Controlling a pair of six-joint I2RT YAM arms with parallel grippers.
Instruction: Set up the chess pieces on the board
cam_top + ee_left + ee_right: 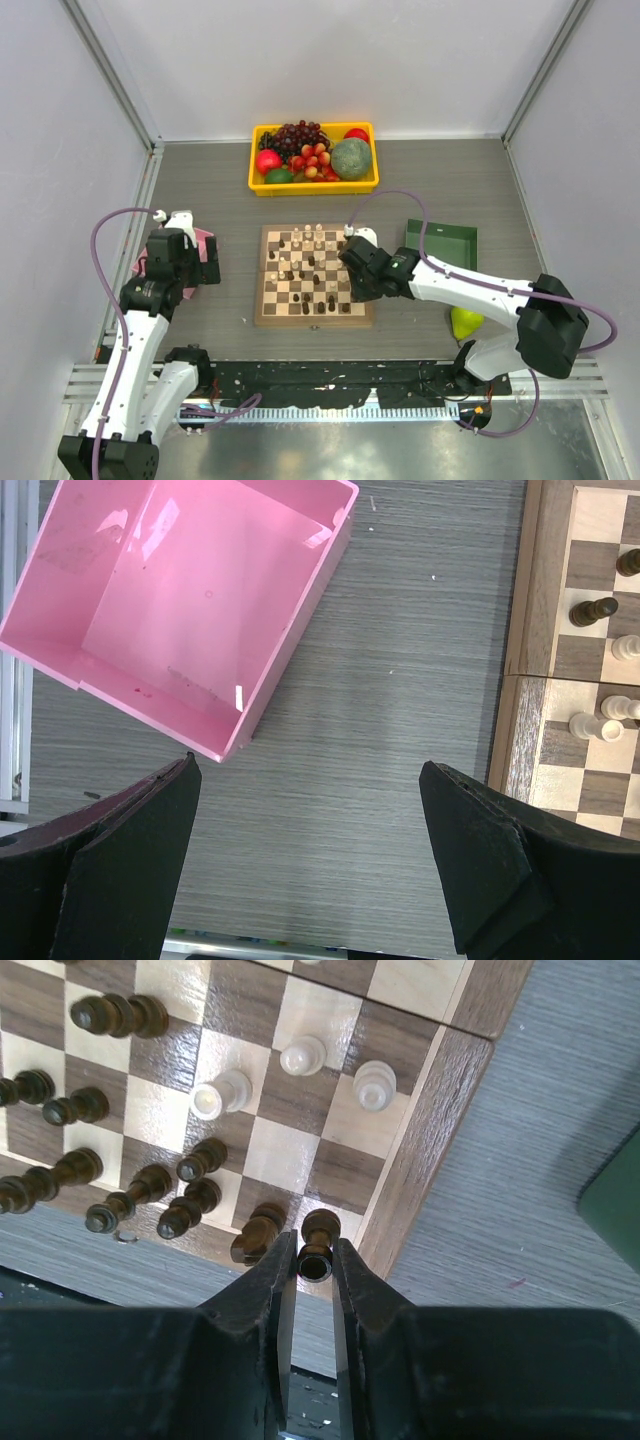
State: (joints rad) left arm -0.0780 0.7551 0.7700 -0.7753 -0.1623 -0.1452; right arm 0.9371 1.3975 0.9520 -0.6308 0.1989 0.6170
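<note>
Right fingers (pixel 352 1290) pinch a dark piece (pixel 319 1232) at the board (pixel 428 1132) corner, likely to seat it. Left fingers (pixel 140 860) hang spread.

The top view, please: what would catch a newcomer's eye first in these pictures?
The yellow crate of bright fruit at the far edge of the table stands out. Mid-table sits the chessboard, where the right gripper is shut on a dark piece at its right edge.

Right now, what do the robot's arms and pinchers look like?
The left arm and right arm both have white links with chunky black joints. A purple cable loops along each one. The left gripper and right gripper are black, with two flat, wedge-shaped fingers each.
</note>
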